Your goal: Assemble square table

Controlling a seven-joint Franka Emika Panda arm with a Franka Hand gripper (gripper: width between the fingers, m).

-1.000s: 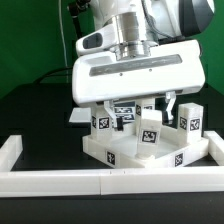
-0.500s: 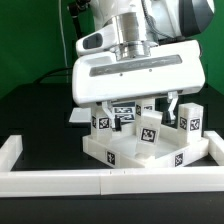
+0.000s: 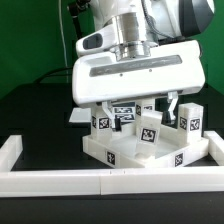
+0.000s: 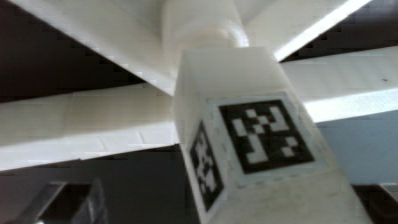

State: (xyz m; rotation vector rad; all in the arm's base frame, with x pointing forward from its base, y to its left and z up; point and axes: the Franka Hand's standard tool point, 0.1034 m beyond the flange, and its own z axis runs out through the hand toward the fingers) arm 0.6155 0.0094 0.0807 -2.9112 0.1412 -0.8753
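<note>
The white square table top (image 3: 128, 153) lies on the black table, with four tagged white legs showing on it: one at the exterior view's left (image 3: 101, 122), one at the back, one tilted in the middle (image 3: 148, 130), one at the right (image 3: 190, 118). My gripper (image 3: 138, 108) hangs low over the top, open, its fingers straddling the middle leg. In the wrist view that leg (image 4: 249, 125) fills the picture, rising from the top's ribs (image 4: 89, 120). The gripper (image 4: 222, 208) is open around it, and a dark gap shows beside one finger (image 4: 68, 200).
Long white border rails run along the front (image 3: 100, 181), the exterior view's left (image 3: 10, 150) and right (image 3: 214, 148). A pale flat piece (image 3: 76, 116) lies behind the table top. The arm's wide white hand (image 3: 135, 72) hides the space behind it.
</note>
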